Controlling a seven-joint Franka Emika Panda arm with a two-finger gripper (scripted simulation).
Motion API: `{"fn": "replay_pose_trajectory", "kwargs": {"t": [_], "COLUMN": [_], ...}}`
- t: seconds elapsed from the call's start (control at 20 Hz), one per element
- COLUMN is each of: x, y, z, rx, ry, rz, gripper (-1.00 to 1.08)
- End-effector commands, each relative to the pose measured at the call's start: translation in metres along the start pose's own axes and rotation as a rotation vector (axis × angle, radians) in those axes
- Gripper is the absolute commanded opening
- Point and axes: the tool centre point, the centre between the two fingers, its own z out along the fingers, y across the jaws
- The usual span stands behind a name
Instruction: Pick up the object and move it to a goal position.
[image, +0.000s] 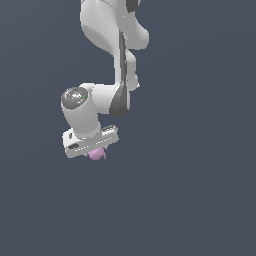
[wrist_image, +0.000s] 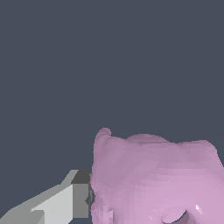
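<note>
Small lumpy pink-purple rounded blob, the object, sat directly under the white Franka gripper, tucked up against the underside of the hand, peeking out below it in the exterior view. In the wrist view the blob filled the lower frame with one grey-white finger touching its side; the other finger was hidden, so jaws looked pinched on the blob but a full grip could not be confirmed. No clear long axis, shape roughly round with bumps. Arm came down from the top of the exterior view, wrist bent, hand tilted slightly, pointing downward. No goal marker visible. Judged: object probably grasped, transport toward the goal next; slip risk if only one pad bore on it
</note>
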Motion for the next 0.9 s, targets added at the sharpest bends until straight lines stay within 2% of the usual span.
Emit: {"fn": "replay_pose_trajectory", "kwargs": {"t": [0.0, 0.45, 0.85], "x": [0.009, 0.036, 0.051], "y": [0.011, 0.045, 0.063], "z": [-0.011, -0.041, -0.057], "rx": [0.0, 0.001, 0.0], "ry": [0.0, -0.001, -0.001], "rz": [0.0, -0.001, -0.001], "gripper": [-1.0, -1.0, -1.0]}}
